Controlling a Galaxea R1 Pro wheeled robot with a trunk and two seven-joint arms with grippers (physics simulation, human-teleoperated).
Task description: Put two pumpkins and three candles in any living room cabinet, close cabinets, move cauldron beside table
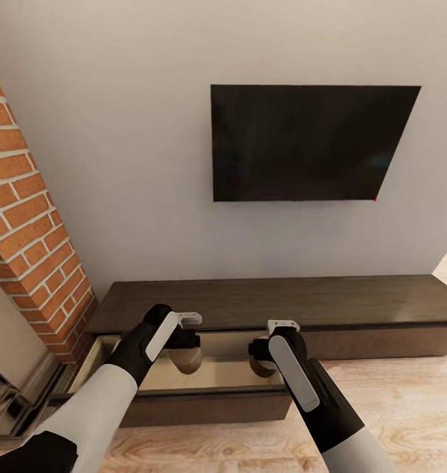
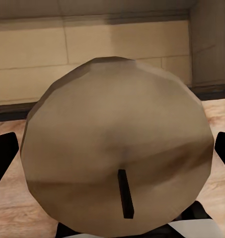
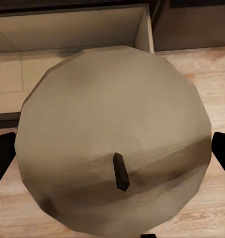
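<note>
I hold one candle (image 2: 117, 144) clamped in the left gripper (image 1: 184, 351) and another candle (image 3: 114, 139) clamped in the right gripper (image 1: 263, 358), both poised just short of the pulled-out drawer (image 1: 204, 378) of the cabinet (image 1: 276, 302), so neither would yet drop into its pale interior.

Home living room, wall-hung black TV (image 1: 312, 141), brick chimney (image 1: 26, 230), low wood cabinet (image 1: 276, 302), plank floor (image 1: 394, 394)

You face a pale grey wall (image 1: 118, 131) with a black TV (image 1: 309, 141). A red brick chimney (image 1: 26, 223) rises at your left; light wood plank floor (image 1: 394, 401) lies below.
</note>
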